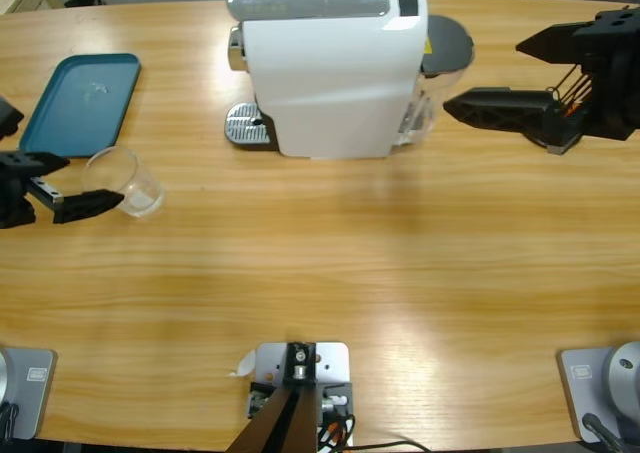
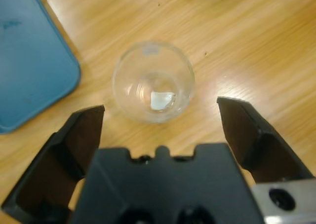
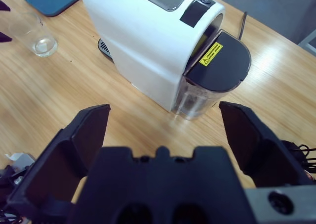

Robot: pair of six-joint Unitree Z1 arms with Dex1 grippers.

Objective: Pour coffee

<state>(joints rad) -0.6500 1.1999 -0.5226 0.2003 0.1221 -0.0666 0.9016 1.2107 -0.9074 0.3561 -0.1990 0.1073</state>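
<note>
An empty clear glass [image 1: 128, 181] stands on the table left of the white coffee machine [image 1: 320, 73]. No coffee shows in the glass [image 2: 153, 81] or anywhere else. My left gripper [image 1: 70, 158] is open at the table's left edge, and the glass sits just beyond its fingertips, untouched, in the left wrist view, where the gripper [image 2: 160, 107] spreads wide. My right gripper [image 1: 485, 73] is open at the far right, level with the machine's dark-lidded water tank [image 1: 440, 63]. In the right wrist view this gripper [image 3: 164, 109] faces the machine [image 3: 148, 41] and the tank [image 3: 212, 70] with nothing held.
A blue tray [image 1: 80, 101] lies at the back left, close behind the glass. The machine's metal drip grate [image 1: 243, 125] juts out at its left end. Bare wooden tabletop [image 1: 350, 263] runs across the front.
</note>
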